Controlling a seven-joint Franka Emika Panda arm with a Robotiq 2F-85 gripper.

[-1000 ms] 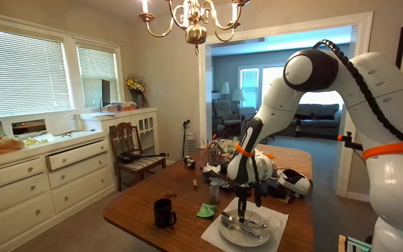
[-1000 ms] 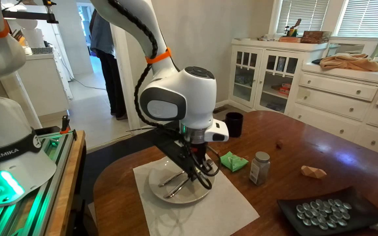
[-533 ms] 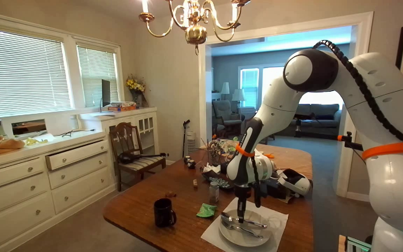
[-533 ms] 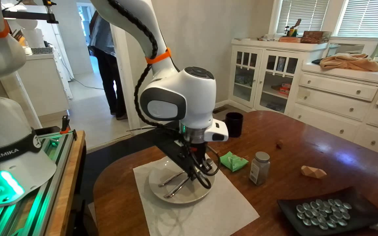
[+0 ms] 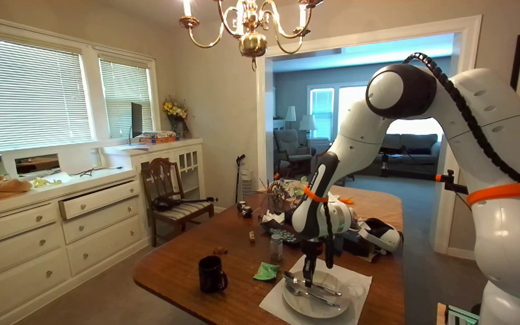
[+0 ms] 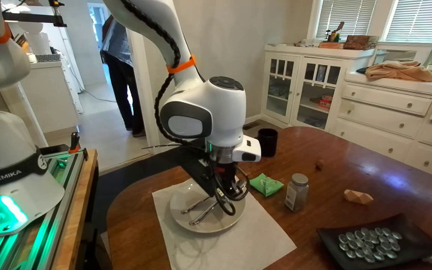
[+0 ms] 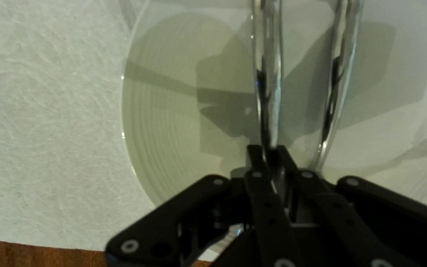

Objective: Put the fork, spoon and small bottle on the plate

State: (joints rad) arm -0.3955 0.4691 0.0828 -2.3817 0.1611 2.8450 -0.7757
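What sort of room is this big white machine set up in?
Most likely a home's dining room: there's a brass chandelier overhead, a large wooden table and white built-in drawers.

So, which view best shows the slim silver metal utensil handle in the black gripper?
The wrist view: the slim silver metal utensil handle appears largest, clamped by the black gripper, though its end is cropped. Both exterior views show it small, end included.

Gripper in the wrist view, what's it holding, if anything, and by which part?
The gripper holds one metal utensil by the narrow part of its handle; which kind, I can't tell.
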